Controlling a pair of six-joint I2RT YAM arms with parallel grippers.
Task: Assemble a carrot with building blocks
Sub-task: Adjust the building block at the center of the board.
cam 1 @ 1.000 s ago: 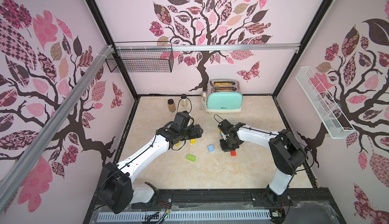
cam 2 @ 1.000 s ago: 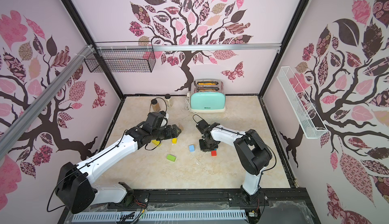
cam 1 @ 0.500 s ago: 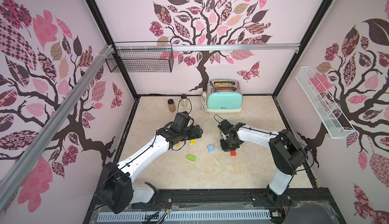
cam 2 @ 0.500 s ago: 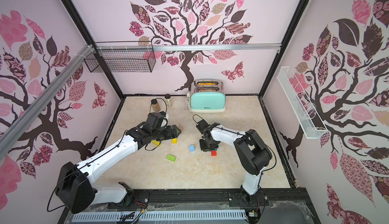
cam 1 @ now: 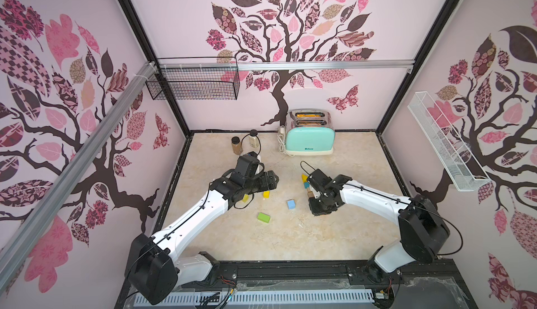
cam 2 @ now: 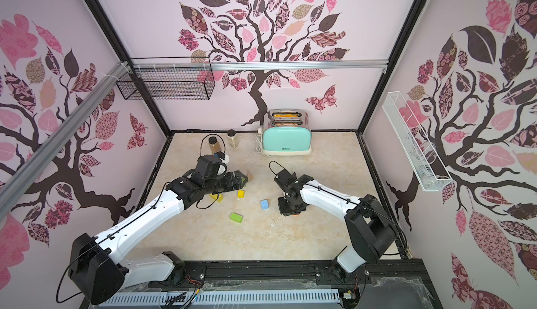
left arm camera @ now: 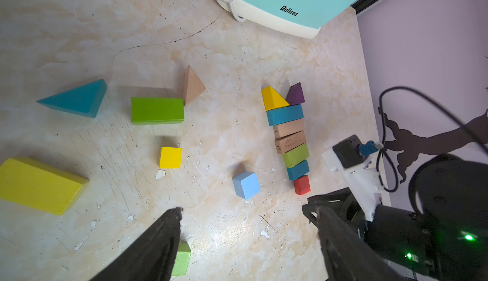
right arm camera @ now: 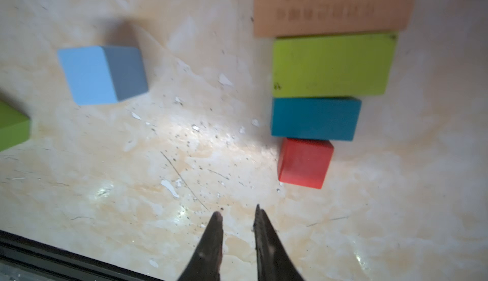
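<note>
Left hand (left arm camera: 243, 209) spread, eight blocks (left arm camera: 289, 129) in row

The marbled beige bench (cam 1: 348, 235) is carrying a mint toaster (cam 1: 309, 141), a brown-filled jar (cam 1: 236, 145) and a pale-filled jar (cam 1: 253, 139) near its far edge. A touching row of blocks (left arm camera: 289, 137) is lying toward the right. A light blue cube (left arm camera: 246, 184), yellow cube (left arm camera: 170, 157), green bar (left arm camera: 157, 110), tan wedge (left arm camera: 192, 85), teal wedge (left arm camera: 76, 100) and yellow bar (left arm camera: 37, 186) are lying scattered leftward.
</note>
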